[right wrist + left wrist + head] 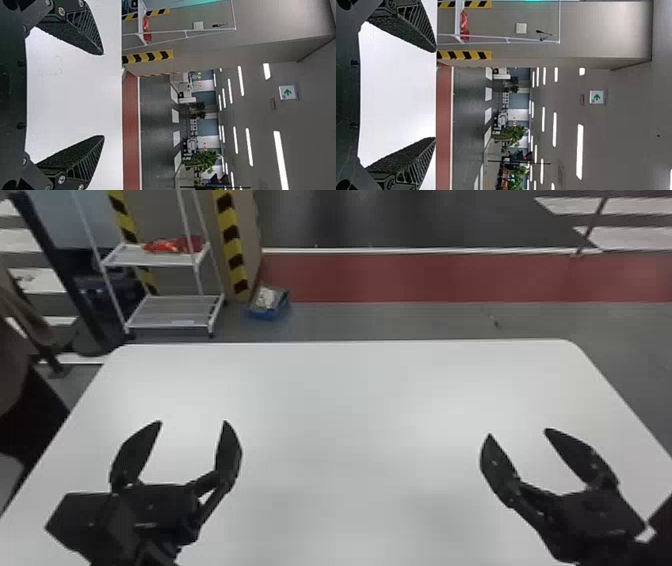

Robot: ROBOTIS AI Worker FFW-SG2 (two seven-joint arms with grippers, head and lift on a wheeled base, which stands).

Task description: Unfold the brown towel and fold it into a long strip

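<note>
One left end effector [193,421], one right end effector [518,432] (both spread).

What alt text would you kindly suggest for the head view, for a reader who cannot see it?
The robot's left gripper and right gripper, both open, hang over a white table. Beyond it, toward the left, are a white rack holding something red and a blue bin on the floor.
</note>
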